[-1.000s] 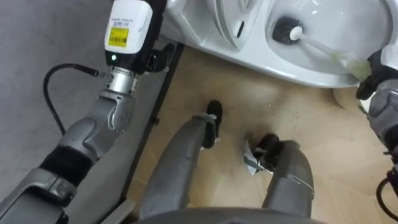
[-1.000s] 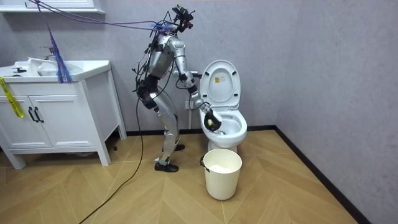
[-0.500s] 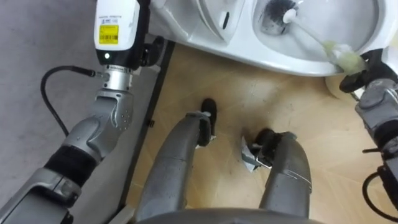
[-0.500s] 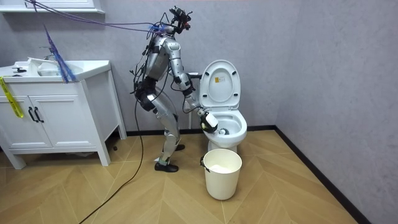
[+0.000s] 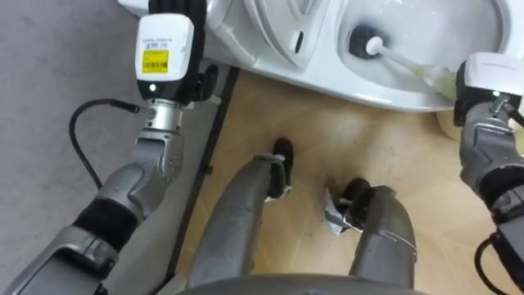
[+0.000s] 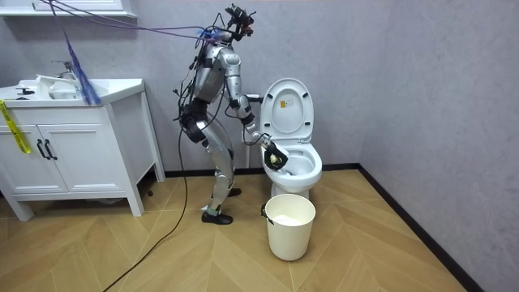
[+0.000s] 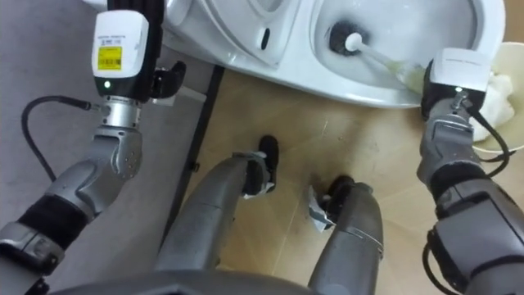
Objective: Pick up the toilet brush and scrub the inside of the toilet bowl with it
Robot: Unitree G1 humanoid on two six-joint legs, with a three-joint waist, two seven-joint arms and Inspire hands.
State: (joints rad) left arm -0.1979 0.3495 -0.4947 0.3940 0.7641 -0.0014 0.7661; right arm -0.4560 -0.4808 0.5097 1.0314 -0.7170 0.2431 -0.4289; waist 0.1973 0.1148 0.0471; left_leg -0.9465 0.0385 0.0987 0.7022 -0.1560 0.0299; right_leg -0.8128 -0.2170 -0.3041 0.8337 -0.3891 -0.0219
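The white toilet (image 5: 319, 70) lies along the top of the eye views, its lid raised (image 6: 288, 109). Inside the bowl rests the dark head of the toilet brush (image 5: 361, 42). Its pale handle (image 5: 405, 64) slants right across the rim into my right hand (image 5: 485, 78), which is shut on the handle's end, back facing up. My left hand (image 5: 176, 6) is cut off by the top edge beside the toilet's left side. I stand bent towards the bowl (image 6: 296, 166).
A white bucket (image 6: 289, 225) stands on the wooden floor in front of the toilet and shows at the right edge (image 7: 501, 90). A dark skirting strip (image 5: 203, 164) runs along the grey wall on my left. A white vanity cabinet (image 6: 73, 150) is at the room view's left.
The brush head has shifted inside the bowl, and my right hand has moved up closer to the rim. The whole eye view has shifted as my head moved.
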